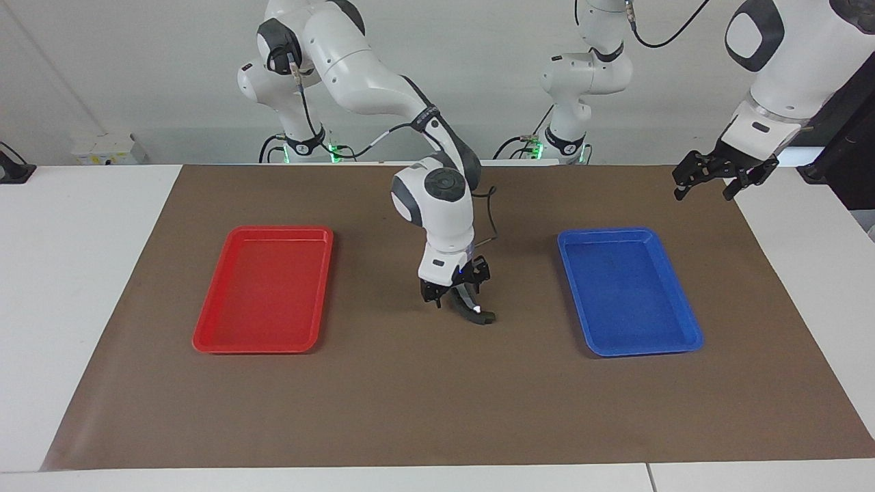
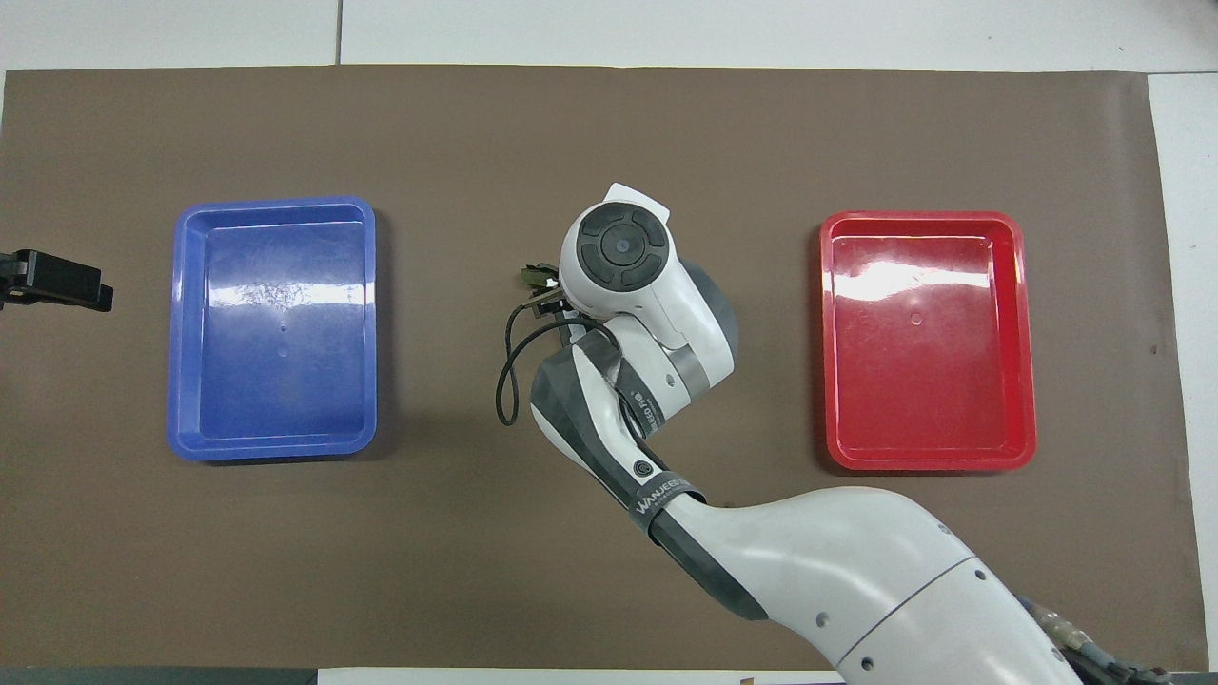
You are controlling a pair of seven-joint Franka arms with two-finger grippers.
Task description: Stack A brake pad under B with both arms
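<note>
Two trays, one red tray (image 1: 263, 290), one blue tray (image 1: 627, 290), B (image 1: 474, 309) under spread right gripper (image 1: 454, 292), left gripper (image 1: 711, 179) spread, waiting.

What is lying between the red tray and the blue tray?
In the facing view, a brake piece lies on the mat between red tray and blue tray, under the right gripper.

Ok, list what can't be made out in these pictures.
Small dark grey brake pad: unseen. Overhead, the right arm's white wrist covers the spot; facing, the long black crescent brake piece with white tip and right end effector may hide it.
Contact between right end effector and crescent: too small, facing view.
Left end effector: cut by overhead view's edge.
</note>
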